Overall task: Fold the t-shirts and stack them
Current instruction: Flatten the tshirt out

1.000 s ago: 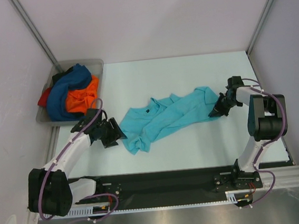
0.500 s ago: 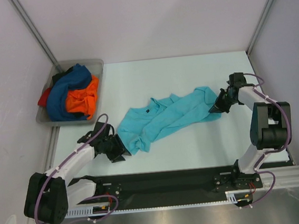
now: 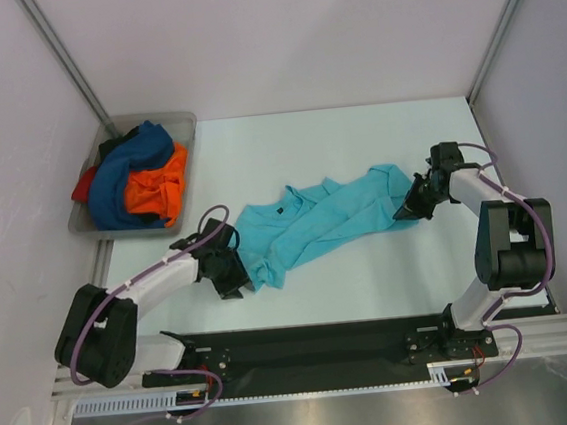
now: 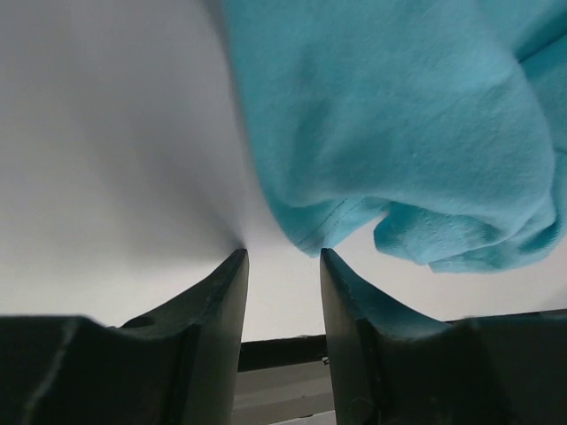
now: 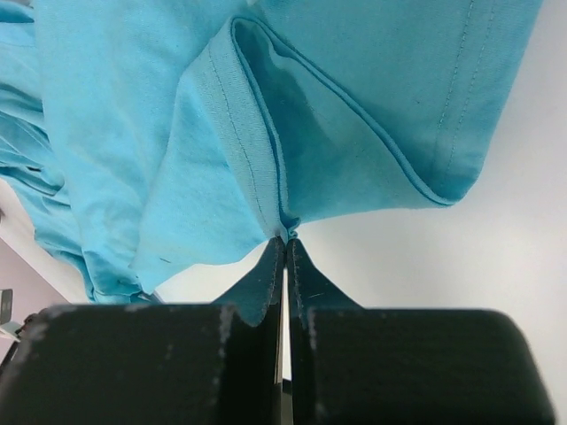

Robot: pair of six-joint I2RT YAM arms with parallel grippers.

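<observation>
Pale, plain walls are seen on three sides of a light tabletop (image 3: 357, 145), at whose near edge both arms are bolted. At the far left corner a grey tray (image 3: 176, 120) is placed, and in it a dark blue t-shirt (image 3: 124, 178), an orange t-shirt (image 3: 156, 190) and a red t-shirt (image 3: 84, 184) are heaped together, crumpled.

The left arm (image 3: 159, 280) is laid out low over the tabletop, stretched from its base at the near left toward the right, with its wrist brought to the near-left end of the turquoise t-shirt (image 3: 314, 220). In the left wrist view the left jaws are seen spread apart, resting on or just above the tabletop, and a rounded fold of the turquoise cloth is found just beyond their tips, not gripped.

The right arm (image 3: 477, 186) is raised from its base at the near right, bent at the elbow, and its forearm is directed leftward to the shirt's far-right end. In the right wrist view the right jaws are pressed together, and a hemmed fold of the turquoise cloth is pinched at their tips.

The turquoise t-shirt is spread in loose wrinkles at the middle of the tabletop, its long axis run diagonally from near left to far right. Which way its neck is pointed cannot be told.
</observation>
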